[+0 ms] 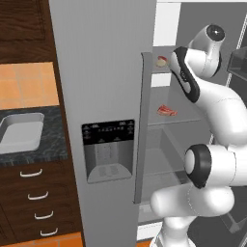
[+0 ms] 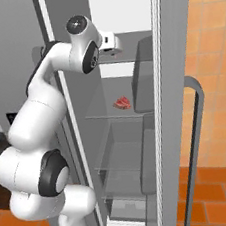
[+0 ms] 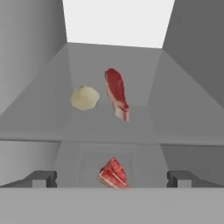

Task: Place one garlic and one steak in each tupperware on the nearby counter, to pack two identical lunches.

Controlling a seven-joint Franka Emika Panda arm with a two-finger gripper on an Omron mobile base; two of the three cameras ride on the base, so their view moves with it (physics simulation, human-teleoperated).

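Gripper: our two-finger gripper reaches into the open fridge at the upper shelf, its dark fingertips spread wide apart with nothing between them.
Nearest steak: a small flat slab of raw red meat with pale streaks lies below our hand on the lower clear glass shelf; in the hand view we see it just above the bottom edge, between the fingertips but well under them.
Garlic: a tiny pale yellowish bulb sits ahead of our hand on the grey upper shelf, a little to the left of centre in the hand view.
Second steak: a longer red slab with a whitish fat edge rests just beside that garlic, on its right, close but with a slim gap showing.
Fridge: the grey fridge interior surrounds our hand, and a bright white back panel lies beyond the food.
Tupperware: a shallow pale grey-white rectangular container sits well away to our left, outside the fridge.
Counter: that container stands on a black speckled stone-look countertop above dark brown drawers with curved silver handles.
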